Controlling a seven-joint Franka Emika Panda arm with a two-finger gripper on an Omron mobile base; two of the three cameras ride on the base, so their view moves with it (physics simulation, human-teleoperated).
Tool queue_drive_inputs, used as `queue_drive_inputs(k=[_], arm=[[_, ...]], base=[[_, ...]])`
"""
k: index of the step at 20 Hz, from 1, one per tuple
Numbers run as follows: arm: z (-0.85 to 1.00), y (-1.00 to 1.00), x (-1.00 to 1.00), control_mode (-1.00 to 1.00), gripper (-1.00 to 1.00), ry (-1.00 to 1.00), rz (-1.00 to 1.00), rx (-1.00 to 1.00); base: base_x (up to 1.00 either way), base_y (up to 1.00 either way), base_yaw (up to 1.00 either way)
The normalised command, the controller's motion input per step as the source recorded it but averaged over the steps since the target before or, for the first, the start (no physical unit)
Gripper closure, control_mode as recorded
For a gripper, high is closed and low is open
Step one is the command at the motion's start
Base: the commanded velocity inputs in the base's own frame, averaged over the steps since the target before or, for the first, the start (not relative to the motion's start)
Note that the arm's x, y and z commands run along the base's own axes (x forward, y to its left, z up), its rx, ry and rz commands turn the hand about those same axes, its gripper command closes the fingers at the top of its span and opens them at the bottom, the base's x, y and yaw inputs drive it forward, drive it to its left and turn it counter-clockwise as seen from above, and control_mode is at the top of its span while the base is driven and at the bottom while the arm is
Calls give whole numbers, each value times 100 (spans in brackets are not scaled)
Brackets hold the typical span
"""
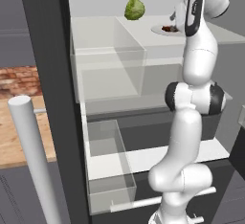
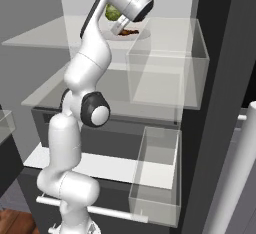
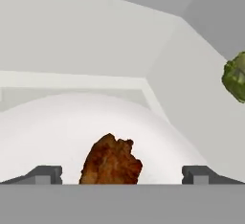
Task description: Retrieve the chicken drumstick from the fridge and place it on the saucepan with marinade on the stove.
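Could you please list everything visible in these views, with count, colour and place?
chicken drumstick: one, reddish-brown, on the plate, between the fingertips
plate: one, white, on the fridge's upper shelf
leafy vegetable: one, green, on the same shelf, apart from the plate
fridge: one, dark grey, white inside, doors open
door bins: several, clear
counter: one, light wood, left of the fridge
claw: one, dark tips, open around the drumstick

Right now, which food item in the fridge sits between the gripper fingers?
The chicken drumstick on the white plate, between the open gripper fingers; the green vegetable lies off to one side.
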Motion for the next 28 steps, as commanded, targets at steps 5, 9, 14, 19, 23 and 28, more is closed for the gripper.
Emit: queue_drive_inputs(k=[5, 9, 14, 19, 23, 28], arm=[[-98, 22, 0, -100, 100, 15, 0, -5], [-78, 32, 0, -100, 100, 15, 0, -6], [15, 5, -14, -100, 100, -5, 0, -3], [6, 9, -77, -100, 100, -25, 0, -3], [-3, 15, -97, -100, 100, -5, 0, 0], [10, 24, -86, -100, 100, -1, 0, 0]], base=[[0, 0, 0], [0, 0, 0], [0, 0, 0], [0, 0, 0], [0, 0, 0], [0, 0, 0]])
